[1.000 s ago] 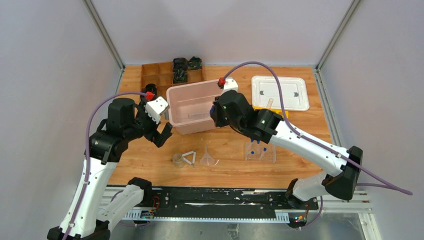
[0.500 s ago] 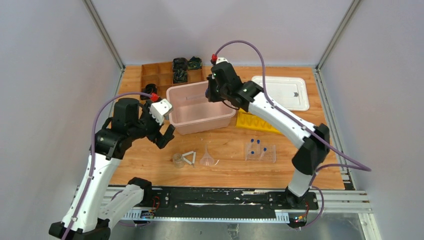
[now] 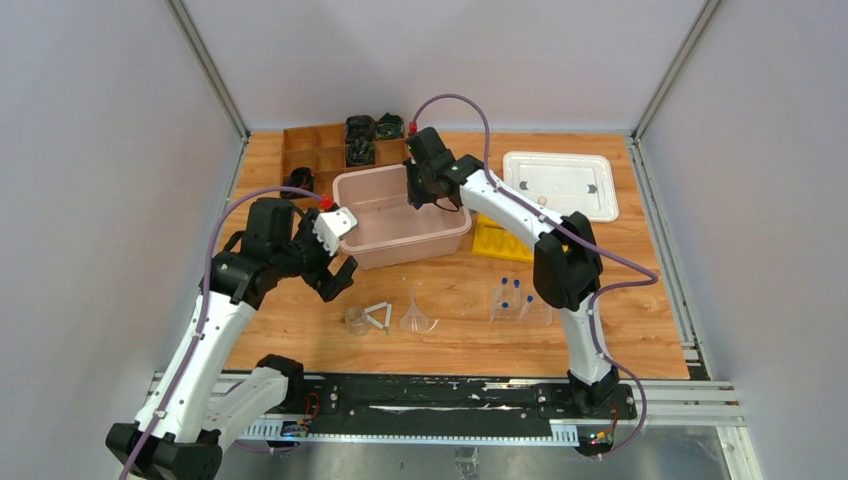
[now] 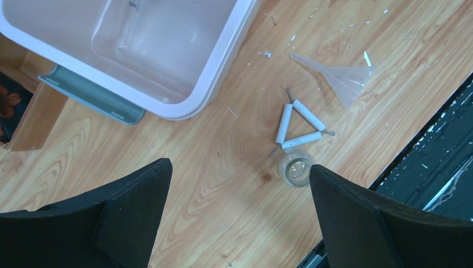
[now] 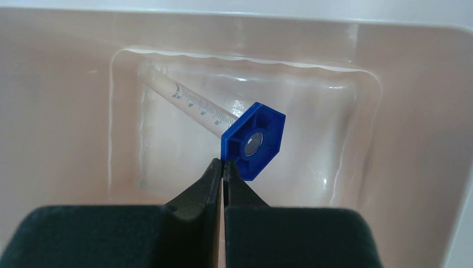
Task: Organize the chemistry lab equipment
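Your right tool (image 5: 223,163) is pressed together, pinching the blue foot of the graduated tube (image 5: 195,109), which lies in the pink bin (image 5: 413,139). Your left tool (image 4: 239,167) hangs spread. Lower it squarely astride the beaker (image 4: 295,169), at 6 o'clock of the triangle (image 4: 301,114), without nudging either.

**A:** How's the light?
**B:** Bright and even from overhead, with only faint soft shadows on the light wooden counter (image 3: 450,288).
**A:** Sharpness?
**B:** Crisp, though white glare streaks the floor of the glossy pale pink plastic bin (image 5: 67,84).
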`<state>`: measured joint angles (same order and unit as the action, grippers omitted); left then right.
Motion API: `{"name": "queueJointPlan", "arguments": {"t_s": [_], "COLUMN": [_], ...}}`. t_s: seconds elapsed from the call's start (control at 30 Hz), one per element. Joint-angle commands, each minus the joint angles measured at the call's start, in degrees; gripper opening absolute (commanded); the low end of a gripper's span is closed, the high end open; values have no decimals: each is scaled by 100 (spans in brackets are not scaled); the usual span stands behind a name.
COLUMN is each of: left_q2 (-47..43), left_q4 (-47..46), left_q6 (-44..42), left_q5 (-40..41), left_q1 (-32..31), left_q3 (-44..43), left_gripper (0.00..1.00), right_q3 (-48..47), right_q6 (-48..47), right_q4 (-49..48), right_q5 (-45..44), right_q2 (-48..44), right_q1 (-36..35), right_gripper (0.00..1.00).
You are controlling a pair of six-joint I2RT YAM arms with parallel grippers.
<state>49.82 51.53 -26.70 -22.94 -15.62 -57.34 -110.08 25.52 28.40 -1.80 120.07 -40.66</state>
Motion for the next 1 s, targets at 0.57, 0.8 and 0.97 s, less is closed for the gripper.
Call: {"name": "queueJointPlan", "arguments": {"t_s": [0.57,0.8,0.97], "left_q2": [62,-51,-83], "left_q4": [-99,34,115], "left_q6": [111,159,51], "left_q5": [-88,-28,95], "left_q1": [-20,-20,-12], "left_q3": [-61,-50,-6], "left_gripper": [100,100,100], "right_q3": [496,1838,3136], "right_q6": [-127,-86,394], "right_q4": [-556,-188,-78], "right_q5": [-142,-782,-931], "right_q2": [-599,-2068,-2623], "right_q1": [45,-886,-1839], "right_gripper": [61,65,66]}}
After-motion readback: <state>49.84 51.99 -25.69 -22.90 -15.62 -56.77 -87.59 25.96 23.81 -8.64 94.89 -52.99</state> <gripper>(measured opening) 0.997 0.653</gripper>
